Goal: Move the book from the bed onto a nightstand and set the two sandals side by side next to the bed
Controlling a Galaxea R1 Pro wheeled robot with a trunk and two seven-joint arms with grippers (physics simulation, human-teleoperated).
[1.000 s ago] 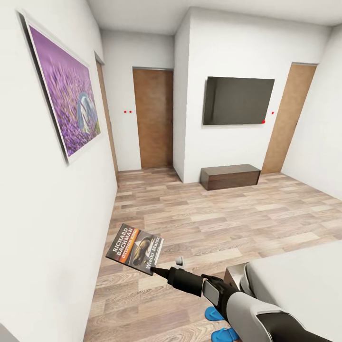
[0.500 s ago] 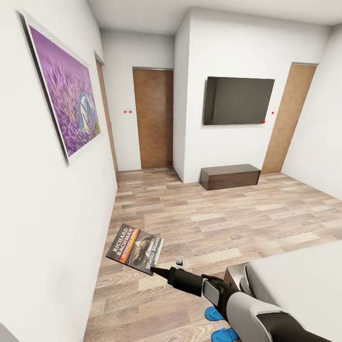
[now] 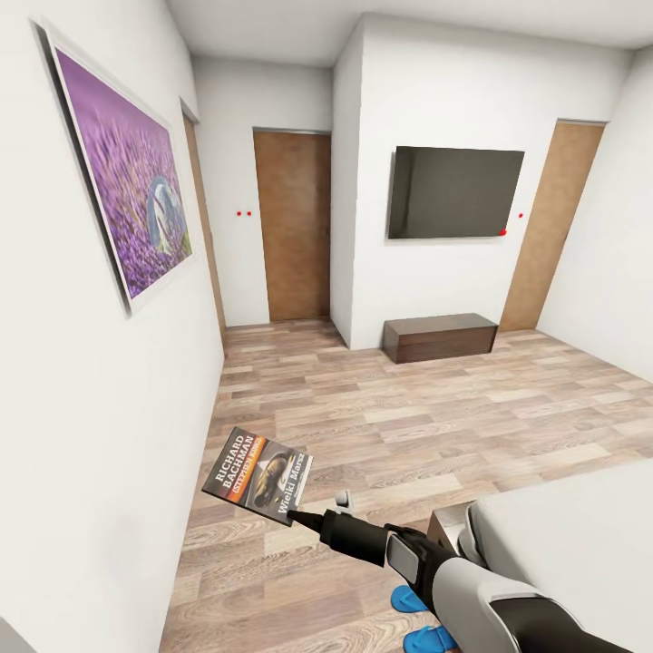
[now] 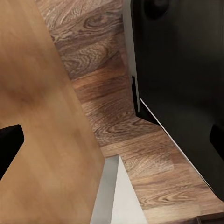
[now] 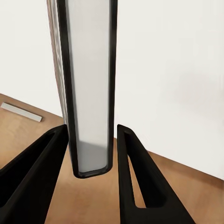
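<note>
My right gripper (image 3: 297,518) is shut on the lower corner of the book (image 3: 258,473), a dark paperback with an orange band and white lettering, held in the air above the plank floor near the left wall. In the right wrist view the book (image 5: 88,70) stands edge-on between the two black fingers (image 5: 46,158) of the right gripper (image 5: 91,135). The two blue sandals (image 3: 406,599) (image 3: 432,639) lie on the floor under my forearm, beside the bed's grey mattress (image 3: 580,535). My left gripper (image 4: 112,140) is open over the floor with nothing between its fingers.
A white wall with a purple picture (image 3: 127,181) runs close on the left. Across the room a black TV (image 3: 453,192) hangs above a low dark-brown cabinet (image 3: 440,337). Wooden doors (image 3: 292,227) (image 3: 551,227) stand at the back. A brown wooden corner (image 3: 444,528) shows beside the mattress.
</note>
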